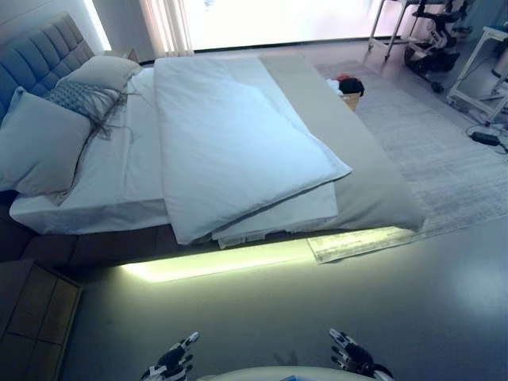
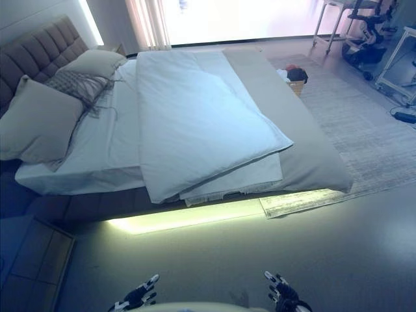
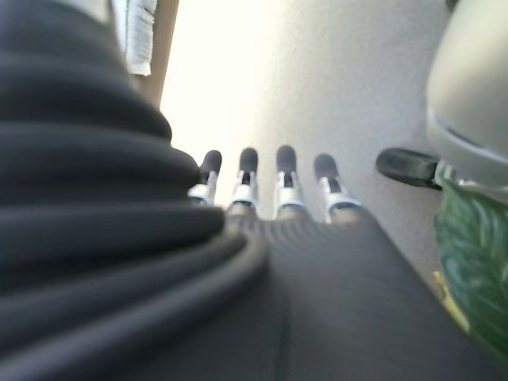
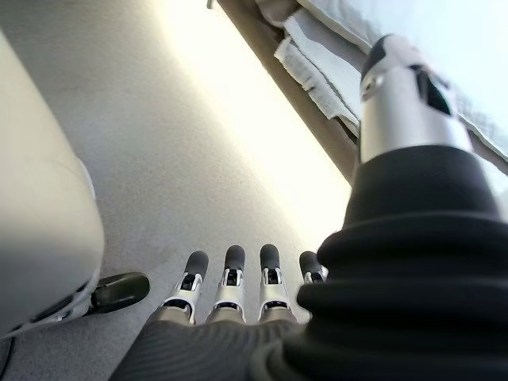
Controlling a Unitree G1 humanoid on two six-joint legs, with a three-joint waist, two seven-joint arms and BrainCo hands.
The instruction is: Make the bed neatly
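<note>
bed (image 1: 373, 198) unmade so far, by the look of it: the white duvet (image 1: 230, 143) lies folded back on itself in the middle of the mattress, skewed, with one corner drooping over the near edge and a second layer sticking out from under it. the white sheet (image 1: 131, 171) shows bare between the duvet and the pillows, and the grey cover shows bare along the foot side. at the headboard (image 1: 44, 55) end, a big grey pillow (image 1: 40, 143) leans at the near corner, a fringed cushion (image 1: 83, 99) rests against it, and another pillow (image 1: 103, 71) sits behind; these look loosely piled rather than squared up.

both hands are low and well apart from the bed, over the grey floor (image 1: 317, 309). the left hand (image 1: 171, 361) has its fingers (image 3: 248, 171) straight and spread, holding nothing; the right hand (image 1: 349, 355) is the same, its fingers (image 4: 230, 274) extended with empty floor past them and the bed's lit underside edge beyond.

as i judge it, nothing of the task is done yet. left to do: step up to the bed, take the duvet's near edge, unfold it and draw it flat toward the pillows, square its sides to the mattress, then straighten the pillows. a basket (image 1: 349, 94) of things stands on the rug (image 1: 444, 151) at the far side, not in the way.
</note>
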